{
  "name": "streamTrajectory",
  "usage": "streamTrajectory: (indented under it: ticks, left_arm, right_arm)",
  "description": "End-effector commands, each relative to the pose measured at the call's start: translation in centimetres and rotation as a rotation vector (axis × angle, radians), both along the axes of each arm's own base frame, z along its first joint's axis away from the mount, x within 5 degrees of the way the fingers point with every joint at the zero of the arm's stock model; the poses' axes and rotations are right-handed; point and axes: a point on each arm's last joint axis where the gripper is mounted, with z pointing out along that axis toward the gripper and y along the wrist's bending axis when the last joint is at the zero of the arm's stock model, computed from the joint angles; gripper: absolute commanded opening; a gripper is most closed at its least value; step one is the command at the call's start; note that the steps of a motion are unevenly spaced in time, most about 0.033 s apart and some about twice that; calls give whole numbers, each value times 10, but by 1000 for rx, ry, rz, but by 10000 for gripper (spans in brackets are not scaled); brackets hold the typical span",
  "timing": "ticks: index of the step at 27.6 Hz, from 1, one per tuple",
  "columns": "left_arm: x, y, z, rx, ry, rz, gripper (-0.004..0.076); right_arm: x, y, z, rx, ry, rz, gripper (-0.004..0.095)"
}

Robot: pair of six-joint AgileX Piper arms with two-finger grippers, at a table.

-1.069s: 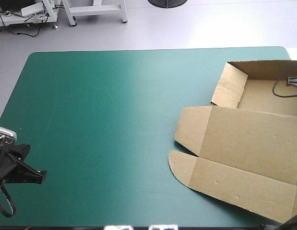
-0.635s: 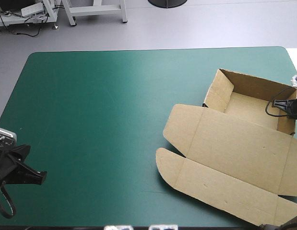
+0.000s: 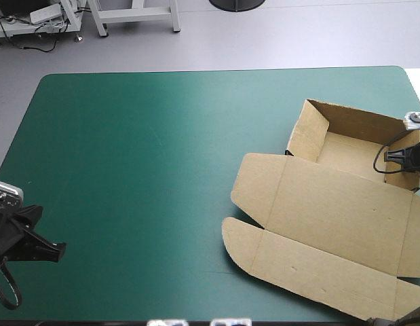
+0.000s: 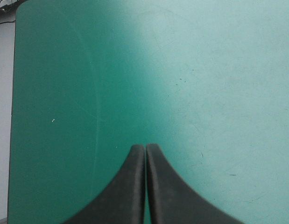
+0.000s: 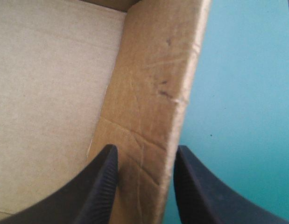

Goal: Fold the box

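On the right half of the teal-green cover, the brown box lies as an open tray with its lid spread flat. The tray, walls raised, sits toward the far edge. The lid and its round-cornered flap stretch from it toward the near right corner.

My right pincer straddles the tray's right-hand wall. One of its black fingers is inside the tray against the wall's inner face and the other is outside, above the cover. The two are set narrow, with only the board between them. The tray's floor runs ahead on the inner side.

My left pincer hovers well apart from the box, near the cover's near left corner. Its fingers are pressed together into a single point and hold nothing.

Grey floor lies beyond the table's far edge. Faint scuff lines and a small white speck mark the cover ahead of my left pincer.
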Motion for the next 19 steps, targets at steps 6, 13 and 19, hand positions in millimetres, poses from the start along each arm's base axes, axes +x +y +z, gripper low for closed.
streamTrajectory:
  ticks: [6,13,19]
  left_arm:
    - [0,1,7,33,-34,-14,-6]
    - [5,-1,8,20,-86,-26,-6]
    - [8,-7,-3,5,-70,-86,-6]
  right_arm:
    - [-13,11,111,-6,-197,-10,278]
    - [-53,44,187,77,-369,43,-8]
    - [-120,75,228,30,-456,80,-24]
